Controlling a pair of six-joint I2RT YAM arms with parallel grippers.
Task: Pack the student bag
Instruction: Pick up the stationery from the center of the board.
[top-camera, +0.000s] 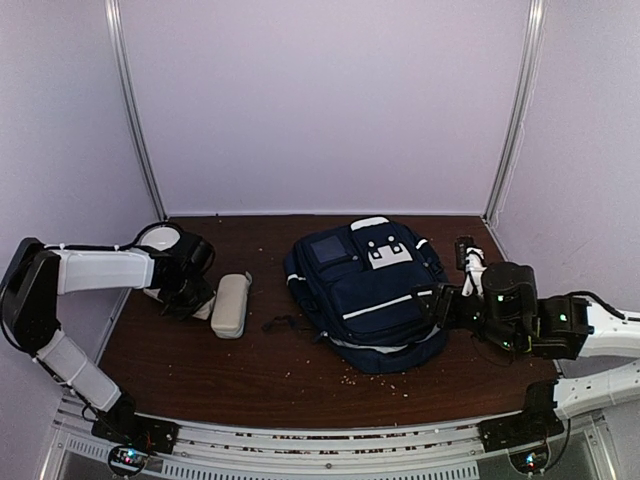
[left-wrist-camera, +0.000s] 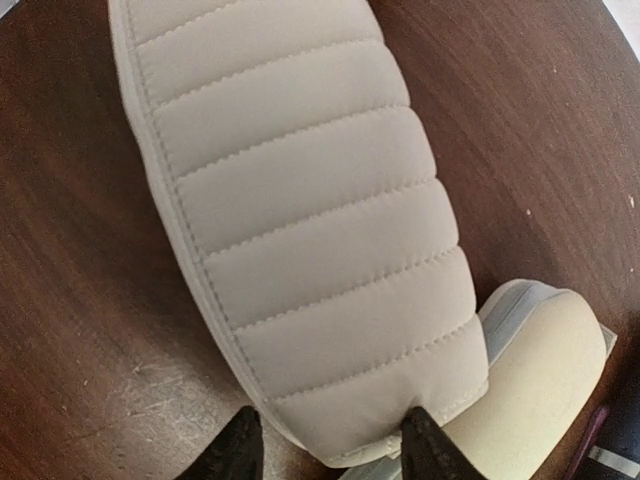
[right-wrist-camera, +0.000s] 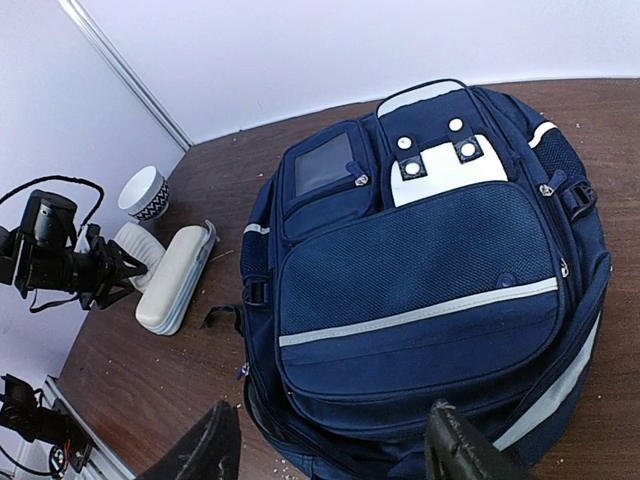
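- Farthest left of the student bag (top-camera: 365, 295), a large navy blue fabric backpack with white stripe trim: a small round white bowl (top-camera: 160, 237) with a black zigzag band. Stands upright near the far left corner of the dark brown wooden table (top-camera: 300, 375).
- Just nearer than that bowl, well left of the bag: the left gripper (left-wrist-camera: 330, 452), black fingers partly open. Straddles one end of a white quilted soft pouch (left-wrist-camera: 300, 230). One fingertip sits at the pouch's end seam and the other just off its stitched edge, so no firm hold shows.
- Between pouch and bag: a cream hard-shell oblong case (top-camera: 231, 305). Lies flat, touching the pouch on one side and apart from the bag on the other.
- Off the bag's left side, towards the case: a thin dark strap (top-camera: 283, 323). Trails flat on the wood, short of the case.
- The bag itself: centre-right on the table, flat on its back with the front pockets up. Shows a white patch with round studs at the far end, and a mesh-faced pocket crossed by a pale stripe towards the near end.
- At the bag's right near corner: the right gripper (right-wrist-camera: 335, 450), fingers wide apart. Hangs low, with the bag's near edge between the fingers in the wrist view. Cannot tell whether either finger touches the fabric.
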